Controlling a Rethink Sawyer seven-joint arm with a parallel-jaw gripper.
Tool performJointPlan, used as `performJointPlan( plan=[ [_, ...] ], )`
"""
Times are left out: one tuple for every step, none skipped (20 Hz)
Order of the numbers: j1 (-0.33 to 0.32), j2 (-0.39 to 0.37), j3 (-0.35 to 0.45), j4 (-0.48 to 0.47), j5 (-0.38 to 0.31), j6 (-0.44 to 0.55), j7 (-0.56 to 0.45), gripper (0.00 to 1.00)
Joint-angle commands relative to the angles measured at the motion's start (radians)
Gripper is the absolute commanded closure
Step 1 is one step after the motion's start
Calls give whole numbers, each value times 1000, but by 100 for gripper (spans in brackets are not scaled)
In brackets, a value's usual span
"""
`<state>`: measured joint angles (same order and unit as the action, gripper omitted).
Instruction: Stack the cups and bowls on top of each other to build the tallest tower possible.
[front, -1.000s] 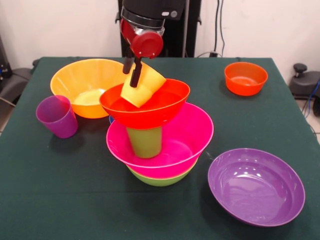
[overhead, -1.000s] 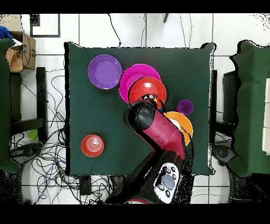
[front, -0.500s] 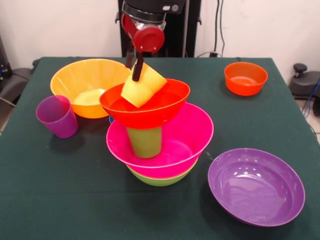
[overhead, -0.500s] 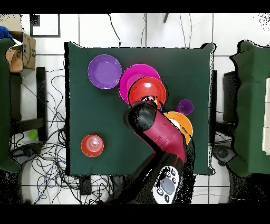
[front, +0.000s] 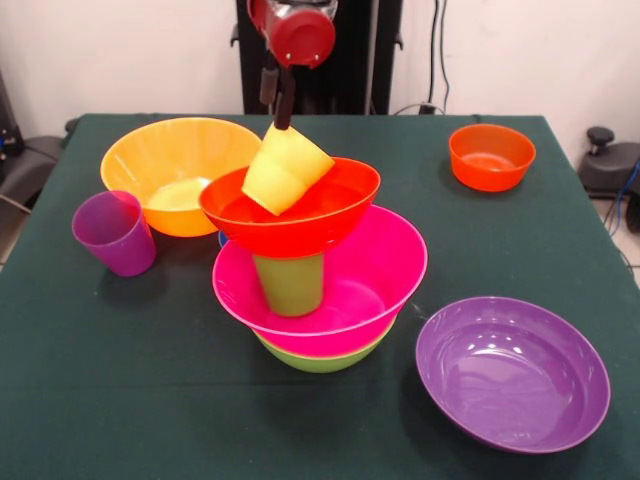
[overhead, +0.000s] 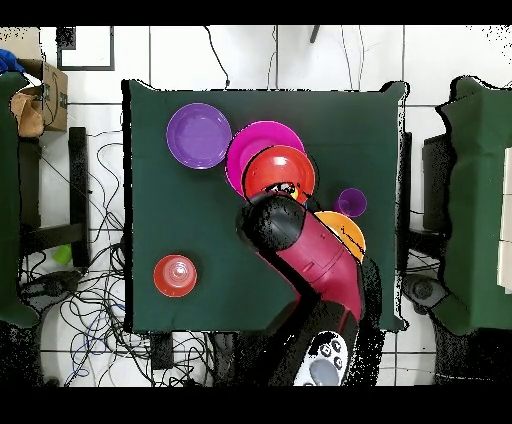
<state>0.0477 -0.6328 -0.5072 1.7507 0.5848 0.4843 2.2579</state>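
1. Since a second ago we see the gripper (front: 281, 100) risen above the yellow cup (front: 284, 169); its fingers are apart.
2. We find that cup tilted in the red-orange bowl (front: 300, 215), atop the tower (front: 320, 290) mid-table.

Glossy smooth plastic bowls (front: 512, 370) and cups (front: 113, 232), matt dark green cloth table cover (front: 120, 400)
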Motion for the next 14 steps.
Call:
performJointPlan(
  plan=[
    [16,41,94,-51,-2,11,185,0],
    [24,56,95,-60,5,-1,201,0],
    [31,71,97,-68,13,-14,216,0],
    [37,79,95,-75,17,-15,228,0],
    [49,93,86,-92,22,-8,249,0],
    [55,101,81,-101,24,-6,259,0],
    [62,118,80,-112,32,-21,272,0],
    [62,127,84,-115,37,-35,273,0],
    [63,140,92,-117,45,-60,275,0],
    [64,146,93,-120,49,-66,275,0],
    [69,154,89,-124,53,-69,280,0],
    [73,158,86,-128,55,-68,284,0],
    [79,162,83,-130,60,-66,292,0],
    [85,167,79,-135,63,-64,297,0]
  ],
)
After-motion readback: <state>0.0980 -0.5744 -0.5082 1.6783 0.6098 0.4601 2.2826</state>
